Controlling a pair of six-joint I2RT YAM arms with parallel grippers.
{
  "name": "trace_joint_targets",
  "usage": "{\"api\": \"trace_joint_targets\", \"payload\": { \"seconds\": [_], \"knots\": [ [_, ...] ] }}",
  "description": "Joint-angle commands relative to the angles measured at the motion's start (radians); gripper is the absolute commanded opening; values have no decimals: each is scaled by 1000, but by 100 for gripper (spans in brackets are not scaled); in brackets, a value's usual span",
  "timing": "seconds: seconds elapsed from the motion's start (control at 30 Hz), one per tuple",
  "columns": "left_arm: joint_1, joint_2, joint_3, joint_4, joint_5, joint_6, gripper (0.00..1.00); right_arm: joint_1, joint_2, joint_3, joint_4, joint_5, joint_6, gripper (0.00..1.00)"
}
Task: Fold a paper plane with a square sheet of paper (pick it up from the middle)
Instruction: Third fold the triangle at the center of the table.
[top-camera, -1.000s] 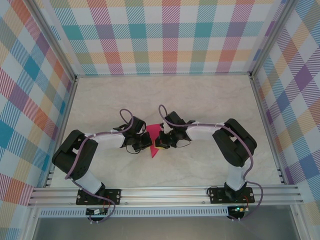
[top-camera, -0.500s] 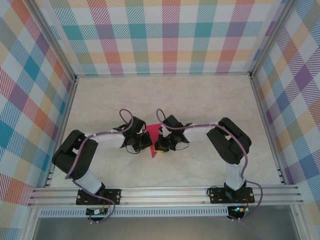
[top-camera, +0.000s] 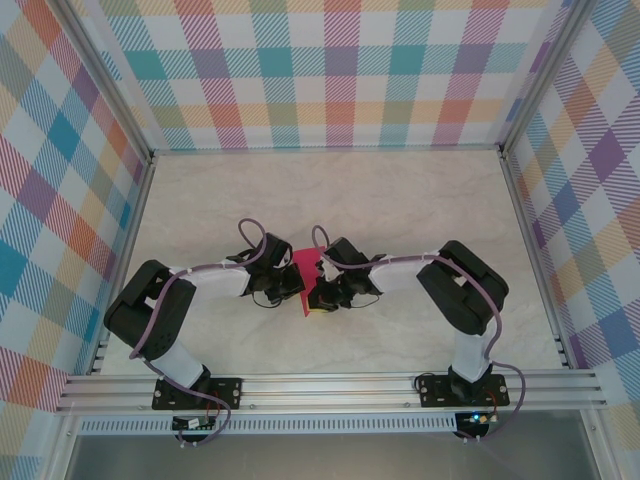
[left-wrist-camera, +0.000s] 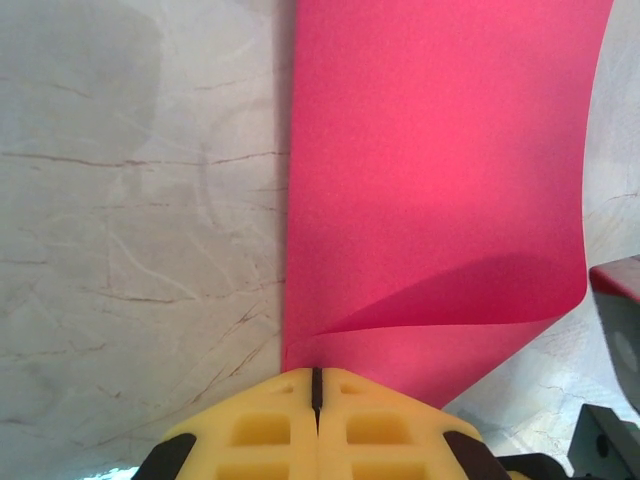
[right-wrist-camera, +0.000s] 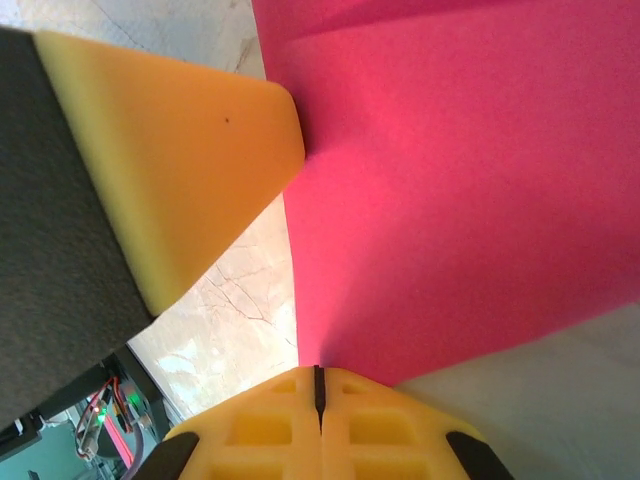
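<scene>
Right gripper with yellow foam pads a little further toward the near side of the table than a second ago; left arm much as before. Less of the thin, bright pink-red square sheet of paper on show between the two than earlier. Both pairs of jaws pressed together, each pinching an edge of that sheet. In the left wrist view, yellow fingertips meeting along a thin dark seam, paper coming straight out of it. In the right wrist view, the same kind of seam, the same pink-red paper fanning out from it. Ahead of the left gripper, sheet stretched away over the pale marbled tabletop, one layer curling over close to the fingertips (a soft bend rather than a sharp crease, as far as visible). Ahead and to the left of the right gripper's tips, the left gripper's big yellow foam finger with its dark grey back, rounded corner touching the paper's edge. Sheet bowed between the two grips, not lying flat, over the near middle of the table. Whether any part of it resting on the surface: cannot tell.
</scene>
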Motion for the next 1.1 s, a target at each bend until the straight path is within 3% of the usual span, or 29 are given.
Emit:
{"api": "trace_joint_targets", "payload": {
  "seconds": [0.0, 0.33, 0.63, 0.9, 1.07],
  "knots": [
    [-7, 30, -45, -57, -96, -13, 0, 11, 42, -3, 20, -24, -7, 4],
    [-7, 31, -49, -56, -97, -18, 0, 26, -30, -6, 15, -29, -38, 4],
    [-8, 32, -48, -55, -98, -19, 0, 30, 56, 5, 7, -25, -27, 4],
    [-7, 34, -49, -54, -99, -20, 0, 36, -16, 3, -6, -31, -47, 4],
    [-7, 32, -46, -55, -100, -20, 0, 42, 20, 12, -5, -35, -44, 4]
  ]
}}
